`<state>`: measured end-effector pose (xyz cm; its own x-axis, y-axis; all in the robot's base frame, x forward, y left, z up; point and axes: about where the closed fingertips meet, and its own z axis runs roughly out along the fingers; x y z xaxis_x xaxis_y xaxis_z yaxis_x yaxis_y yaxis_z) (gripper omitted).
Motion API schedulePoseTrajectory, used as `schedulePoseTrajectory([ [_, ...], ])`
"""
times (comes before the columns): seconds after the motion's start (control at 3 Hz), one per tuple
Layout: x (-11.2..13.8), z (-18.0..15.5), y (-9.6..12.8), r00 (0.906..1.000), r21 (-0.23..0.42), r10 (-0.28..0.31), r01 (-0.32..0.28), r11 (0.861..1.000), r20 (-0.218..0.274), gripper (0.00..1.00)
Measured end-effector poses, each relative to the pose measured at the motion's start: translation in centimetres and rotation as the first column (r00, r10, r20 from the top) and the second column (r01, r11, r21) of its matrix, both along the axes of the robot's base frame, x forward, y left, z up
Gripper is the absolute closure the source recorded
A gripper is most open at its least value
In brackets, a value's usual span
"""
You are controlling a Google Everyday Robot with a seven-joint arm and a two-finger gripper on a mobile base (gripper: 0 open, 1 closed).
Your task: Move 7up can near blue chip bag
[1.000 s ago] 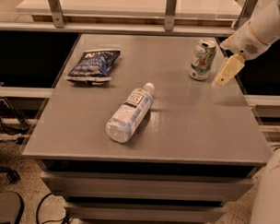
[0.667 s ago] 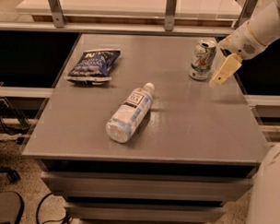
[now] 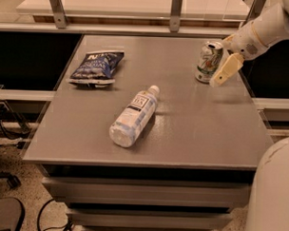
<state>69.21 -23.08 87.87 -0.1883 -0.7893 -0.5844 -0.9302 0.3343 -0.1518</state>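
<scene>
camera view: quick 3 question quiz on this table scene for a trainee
1. True or false: the 7up can lies flat on its side on the table.
2. Which thing lies on its side near the middle of the table, between the can and the blue chip bag? A) a clear water bottle B) a mug C) an apple
3. Where is the gripper relative to the can?

Key
1. False: it stands on its base near the far right corner.
2. A
3. Close beside the can, on the side away from the chip bag.
</scene>
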Motion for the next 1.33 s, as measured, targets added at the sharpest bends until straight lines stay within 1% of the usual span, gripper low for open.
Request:
schedulePoseTrajectory([
  [0.33, 0.4, 0.0, 1.1, 0.9997, 0.041, 0.024, -0.024, 0.999, 0.001, 0.17],
  [0.67, 0.6, 0.2, 1.8, 0.9993, 0.078, 0.038, -0.038, 0.996, 0.005, 0.41],
  [1.33, 0.6, 0.7, 2.7, 0.9976, 0.13, 0.068, -0.069, 0.989, 0.015, 0.87],
])
